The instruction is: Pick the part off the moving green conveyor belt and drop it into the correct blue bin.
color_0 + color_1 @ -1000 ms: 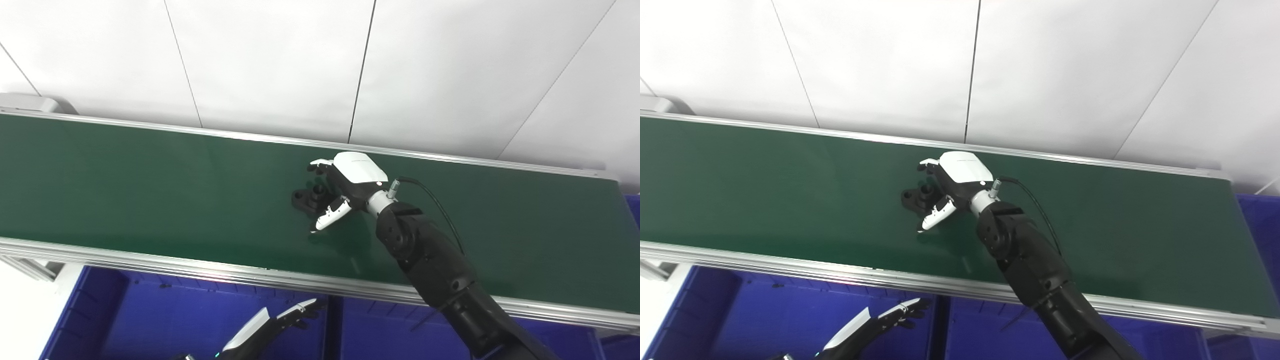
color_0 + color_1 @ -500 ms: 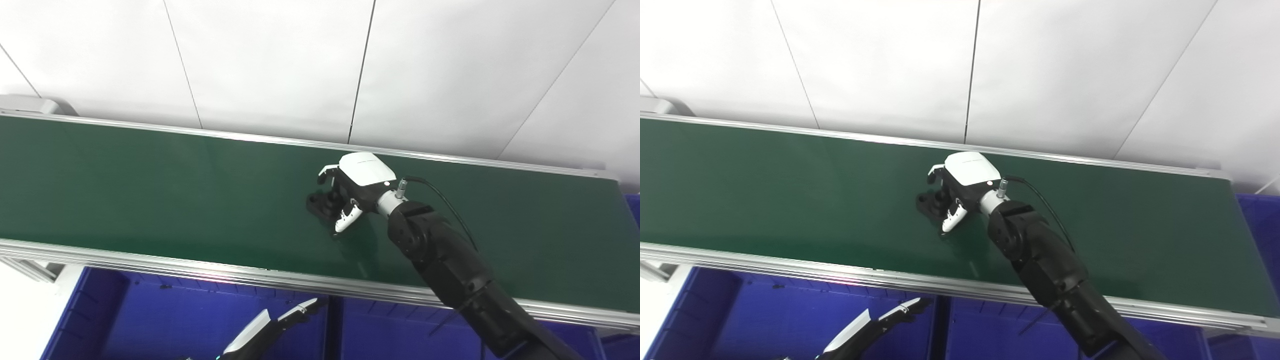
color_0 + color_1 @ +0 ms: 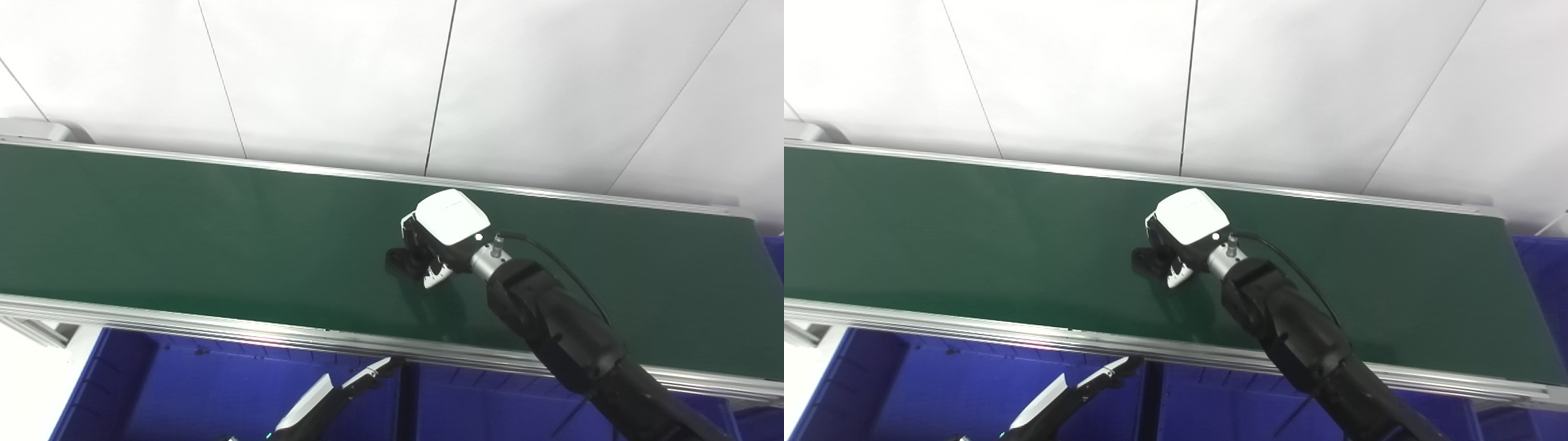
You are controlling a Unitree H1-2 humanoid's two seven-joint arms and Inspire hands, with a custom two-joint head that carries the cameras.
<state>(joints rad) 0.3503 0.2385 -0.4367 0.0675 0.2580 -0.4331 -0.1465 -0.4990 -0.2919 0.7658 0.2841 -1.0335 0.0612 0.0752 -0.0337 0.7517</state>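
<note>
A small black part (image 3: 402, 261) lies on the green conveyor belt (image 3: 184, 233), near its middle. My right hand (image 3: 442, 231), white-backed, sits over the part with its fingers curled down around it and its thumb (image 3: 436, 278) tucked against the near side. Most of the part is hidden under the hand; only its left end shows, also in the right eye view (image 3: 1146, 262). My left hand (image 3: 343, 395) hangs low in front of the belt, over the blue bins, fingers stretched out and holding nothing.
Blue bins (image 3: 202, 392) stand below the belt's near metal rail (image 3: 245, 327), with a divider (image 3: 409, 398) between two of them. Another blue bin edge (image 3: 1540, 269) shows at the far right. A white panelled wall (image 3: 392, 86) runs behind the belt.
The part rode the belt to the right. My right hand followed it and closed from open fingers to a curl around the part. The left hand barely moved.
</note>
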